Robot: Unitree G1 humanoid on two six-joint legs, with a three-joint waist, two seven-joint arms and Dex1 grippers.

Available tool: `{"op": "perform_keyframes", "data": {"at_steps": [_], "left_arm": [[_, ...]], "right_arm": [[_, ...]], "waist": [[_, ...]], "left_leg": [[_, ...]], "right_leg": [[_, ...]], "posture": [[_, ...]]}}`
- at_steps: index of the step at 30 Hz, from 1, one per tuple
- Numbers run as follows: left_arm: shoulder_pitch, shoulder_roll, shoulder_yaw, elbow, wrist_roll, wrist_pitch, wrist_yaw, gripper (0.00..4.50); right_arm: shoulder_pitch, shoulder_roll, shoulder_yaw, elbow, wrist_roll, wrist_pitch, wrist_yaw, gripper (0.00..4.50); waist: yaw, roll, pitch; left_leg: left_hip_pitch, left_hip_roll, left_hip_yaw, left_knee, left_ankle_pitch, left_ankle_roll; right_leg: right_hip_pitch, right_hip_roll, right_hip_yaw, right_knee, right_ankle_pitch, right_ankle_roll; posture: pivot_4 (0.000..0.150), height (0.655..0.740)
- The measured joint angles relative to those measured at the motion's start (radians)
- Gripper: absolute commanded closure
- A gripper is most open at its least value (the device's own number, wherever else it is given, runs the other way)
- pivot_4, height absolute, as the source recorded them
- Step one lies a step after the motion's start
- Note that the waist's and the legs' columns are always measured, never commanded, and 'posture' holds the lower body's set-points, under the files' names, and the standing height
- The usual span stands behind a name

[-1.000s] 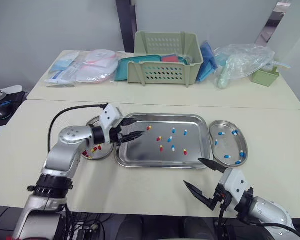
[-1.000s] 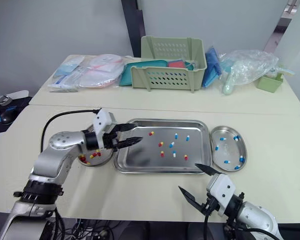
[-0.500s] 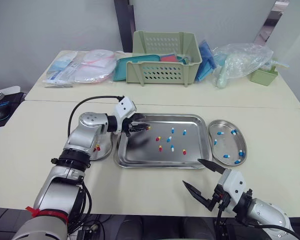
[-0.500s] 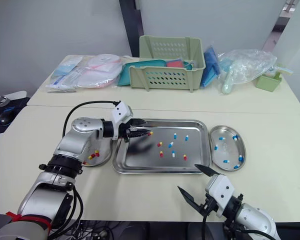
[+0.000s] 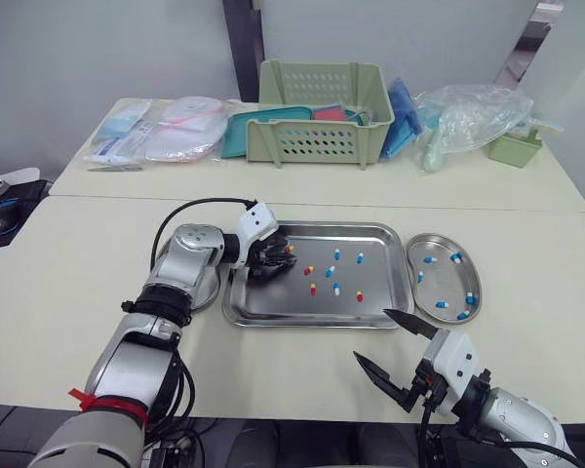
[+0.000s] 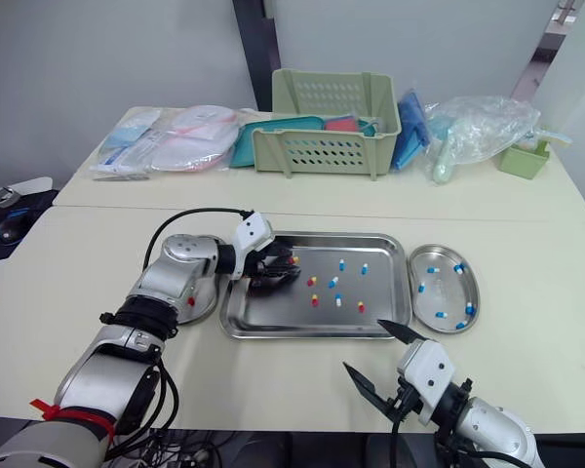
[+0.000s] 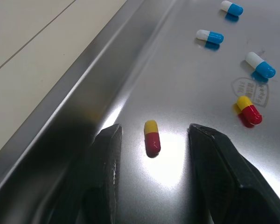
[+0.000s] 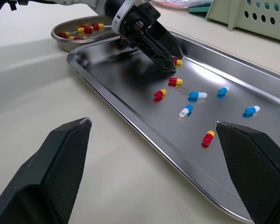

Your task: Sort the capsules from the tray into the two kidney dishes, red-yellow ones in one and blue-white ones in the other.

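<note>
Head camera: the left hand (image 5: 277,261) is lower than half a second ago, its black fingers now tipped down onto the floor of the rectangular stainless-steel tray (image 5: 317,319), near the far left corner. Other loose capsules (image 5: 330,272) of both colours lie spread over the middle of the tray. The steel kidney dish on the right (image 5: 447,283) holds blue-white ones. The steel kidney dish on the left (image 5: 207,291) sits just beside the tray, partly behind the arm. The right hand (image 5: 370,335) hangs over the front of the pale counter (image 5: 68,283) much as before, fingers wide apart

Left wrist camera: the two fingers (image 7: 107,158) stand apart on the tray floor with a red-and-yellow capsule (image 7: 152,137) lying flat between the tips, touching neither. It is close to the tray's sloped wall

Right wrist camera: the spread fingers frame the tray. The left hand's tips meet the metal right at that capsule, and the left dish shows red-yellow capsules inside
</note>
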Motion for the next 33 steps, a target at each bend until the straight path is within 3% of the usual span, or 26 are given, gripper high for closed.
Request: {"op": "perform_keyframes", "data": {"at_steps": [7,19,27,33], "left_arm": [[0.000,-0.023,-0.001,0.007,0.021,-0.031,0.006,4.46],[0.049,-0.006,0.024,-0.071,0.017,-0.012,0.014,4.46],[0.142,0.123,0.171,-0.506,-0.110,0.264,0.050,4.46],[0.332,0.220,0.336,-0.778,-0.202,0.526,0.160,4.46]], "right_arm": [[-0.001,0.000,-0.001,-0.004,0.003,0.019,-0.004,0.00],[-0.004,-0.002,-0.002,-0.020,0.011,0.027,-0.009,0.00],[-0.074,-0.053,-0.003,-0.018,0.052,0.042,0.054,0.00],[-0.171,-0.102,0.024,-0.018,0.119,0.107,0.134,0.00]], "waist": [[0.000,0.000,0.000],[-0.001,0.000,0.000],[-0.006,0.001,0.000],[-0.014,0.001,0.000]], "left_leg": [[0.000,0.000,0.000,0.000,0.000,0.000],[0.000,0.000,0.000,0.000,0.000,0.000],[0.000,0.000,-0.001,0.000,0.001,-0.002],[0.000,0.000,-0.003,0.000,0.000,0.000]], "right_leg": [[0.000,0.000,0.000,0.000,0.000,0.000],[0.000,0.000,0.000,0.000,0.000,0.000],[0.001,0.000,0.000,0.000,0.000,0.000],[0.001,0.000,-0.001,0.000,0.000,0.000]], "posture": [[0.150,0.7400],[0.150,0.7400],[0.150,0.7400],[0.150,0.7400]]}}
